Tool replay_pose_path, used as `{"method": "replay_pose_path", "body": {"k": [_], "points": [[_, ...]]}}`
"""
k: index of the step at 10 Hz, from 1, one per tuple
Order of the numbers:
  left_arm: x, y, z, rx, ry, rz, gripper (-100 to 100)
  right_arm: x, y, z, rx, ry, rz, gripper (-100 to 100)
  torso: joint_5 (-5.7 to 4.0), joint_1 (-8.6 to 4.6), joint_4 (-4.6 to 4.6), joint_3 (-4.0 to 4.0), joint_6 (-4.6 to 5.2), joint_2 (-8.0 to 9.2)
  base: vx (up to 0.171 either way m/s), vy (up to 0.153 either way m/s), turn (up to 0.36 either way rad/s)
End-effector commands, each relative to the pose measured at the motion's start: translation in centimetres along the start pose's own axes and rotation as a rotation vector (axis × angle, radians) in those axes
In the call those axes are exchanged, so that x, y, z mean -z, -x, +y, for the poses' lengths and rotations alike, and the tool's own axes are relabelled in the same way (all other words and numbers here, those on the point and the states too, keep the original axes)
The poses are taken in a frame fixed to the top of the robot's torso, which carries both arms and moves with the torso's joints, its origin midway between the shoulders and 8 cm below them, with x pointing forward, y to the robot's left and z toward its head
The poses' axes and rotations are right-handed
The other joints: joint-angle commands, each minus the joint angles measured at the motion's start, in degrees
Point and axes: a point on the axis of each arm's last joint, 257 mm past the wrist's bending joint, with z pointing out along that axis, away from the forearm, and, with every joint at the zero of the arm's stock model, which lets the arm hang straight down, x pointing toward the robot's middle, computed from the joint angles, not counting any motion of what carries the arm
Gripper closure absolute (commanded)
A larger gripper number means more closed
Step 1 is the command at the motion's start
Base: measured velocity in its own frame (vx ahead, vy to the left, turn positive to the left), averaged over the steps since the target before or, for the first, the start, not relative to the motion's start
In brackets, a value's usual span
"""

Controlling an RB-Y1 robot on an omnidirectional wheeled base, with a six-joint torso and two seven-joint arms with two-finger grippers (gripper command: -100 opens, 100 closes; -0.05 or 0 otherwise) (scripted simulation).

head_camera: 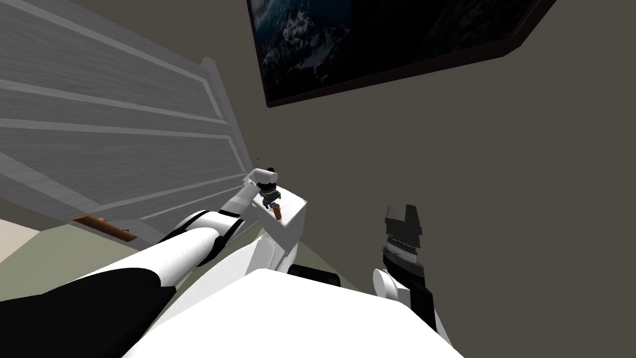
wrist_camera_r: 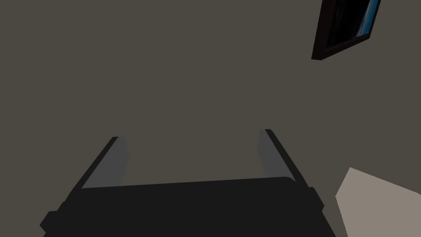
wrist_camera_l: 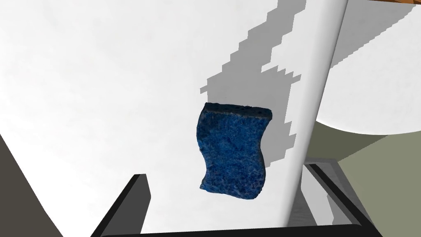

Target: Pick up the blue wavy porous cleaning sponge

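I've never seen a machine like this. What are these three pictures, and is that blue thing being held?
This is a robot with two arms, and each picture comes from one of its own cameras. The first camera looks down from its head: one arm stretches forward to a white surface. The second camera sits on the left hand and looks along the left gripper, a simple two-fingered claw. Its fingers stand open. Between them, on the white surface, lies the blue wavy sponge, which is not gripped yet. The third camera sits on the other hand. The right gripper is also open and holds nothing.
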Motion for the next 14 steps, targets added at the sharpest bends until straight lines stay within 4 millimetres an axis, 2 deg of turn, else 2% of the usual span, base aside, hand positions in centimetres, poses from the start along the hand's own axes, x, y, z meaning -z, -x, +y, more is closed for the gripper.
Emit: {"method": "replay_pose_path", "body": {"k": [1, 3, 4, 5, 7, 8, 9, 13, 14], "points": [[0.1, -0.1, 1.1, -0.007, 0.039, 0.011, -100, 0.0, 0.0, 0.0, 0.000, 0.000, 0.000, 0, 0.00, 0.00, 0.00, 0.00, 0.00, 0.00, 0.032, -0.003, -0.036], [0.1, -0.1, 1.2, -0.008, 0.042, 0.012, -100, 0.0, 0.0, 0.0, 0.000, 0.000, 0.000, 0, 0.00, 0.01, 0.01, 0.02, -0.01, 0.03, 0.018, -0.005, -0.013], [0.1, -0.1, 1.3, -0.008, 0.046, 0.014, 0, 0.0, 0.0, 0.0, 0.000, 0.000, 0.000, 0, 0.01, 0.02, 0.01, 0.04, -0.01, 0.08, 0.000, 0.000, 0.000], [-1.2, -0.3, 1.3, -0.004, 0.046, 0.014, -100, 0.0, 0.0, 0.0, 0.000, 0.000, 0.000, 0, 0.01, 0.03, 0.02, 0.06, -0.01, 0.11, -0.004, 0.011, -0.024], [-2.1, -0.4, 1.3, -0.002, 0.046, 0.013, -100, 0.0, 0.0, 0.0, 0.000, 0.000, 0.000, 0, 0.03, 0.11, 0.03, 0.09, -0.01, 0.15, -0.006, 0.022, -0.025], [-1.8, -0.5, 1.3, -0.003, 0.048, 0.014, -100, 0.0, 0.0, 0.0, 0.000, 0.000, 0.000, 0, 0.03, 0.12, 0.03, 0.09, -0.01, 0.15, -0.002, 0.009, -0.005], [-1.8, -0.5, 1.3, -0.002, 0.046, 0.014, 100, 0.0, 0.0, 0.0, 0.000, 0.000, 0.000, 0, 0.02, 0.08, 0.04, 0.09, -0.02, 0.15, 0.000, 0.000, 0.000], [-1.8, -0.5, 1.3, -0.003, 0.046, 0.014, 100, 0.0, 0.0, 0.0, 0.000, 0.000, 0.000, 0, 0.02, 0.05, 0.01, 0.05, -0.01, 0.10, 0.000, 0.000, 0.000], [-1.8, -0.5, 1.3, -0.003, 0.046, 0.014, 0, 0.0, 0.0, 0.0, 0.000, 0.000, 0.000, 0, 0.02, 0.05, 0.01, 0.05, -0.01, 0.10, 0.000, 0.000, 0.000]]}}
